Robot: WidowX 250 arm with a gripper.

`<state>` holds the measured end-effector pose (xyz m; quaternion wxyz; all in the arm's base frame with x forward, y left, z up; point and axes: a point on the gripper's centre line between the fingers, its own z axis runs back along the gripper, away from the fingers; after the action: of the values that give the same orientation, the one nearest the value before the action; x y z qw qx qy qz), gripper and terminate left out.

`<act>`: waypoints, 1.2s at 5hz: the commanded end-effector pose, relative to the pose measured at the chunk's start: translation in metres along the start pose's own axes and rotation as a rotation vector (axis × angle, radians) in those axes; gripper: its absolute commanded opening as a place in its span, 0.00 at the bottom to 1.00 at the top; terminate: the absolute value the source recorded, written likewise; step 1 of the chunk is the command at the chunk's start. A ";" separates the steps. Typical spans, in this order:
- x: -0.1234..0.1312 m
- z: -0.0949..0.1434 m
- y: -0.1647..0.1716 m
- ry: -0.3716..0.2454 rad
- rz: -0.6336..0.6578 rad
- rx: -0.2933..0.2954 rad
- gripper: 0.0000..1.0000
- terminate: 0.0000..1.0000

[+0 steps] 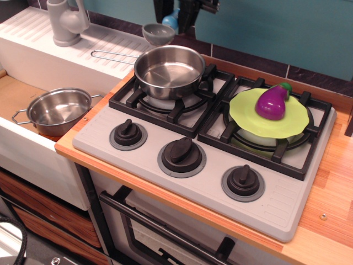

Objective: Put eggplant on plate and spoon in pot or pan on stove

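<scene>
In the single camera view, the gripper [177,12] hangs at the top edge, its dark jaws closed on the light-blue handle of the spoon [161,31], whose grey bowl hangs in the air above the far rim of the steel pan [169,72]. The pan sits on the left burner of the stove [165,138]. The eggplant [272,101] lies on the lime-green plate [248,118] over the right burner. A smaller two-handled pot [57,111] rests left of the stove.

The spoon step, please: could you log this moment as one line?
eggplant: on plate | spoon: held by gripper, above pan | pan: empty
</scene>
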<state>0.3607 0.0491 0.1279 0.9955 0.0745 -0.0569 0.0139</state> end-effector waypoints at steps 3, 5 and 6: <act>0.015 -0.025 -0.005 -0.122 0.012 -0.040 1.00 0.00; 0.014 -0.019 -0.004 -0.126 0.001 -0.040 1.00 0.00; 0.013 -0.006 -0.007 -0.115 0.001 -0.030 1.00 0.00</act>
<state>0.3618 0.0453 0.0872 0.9964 0.0565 -0.0633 0.0078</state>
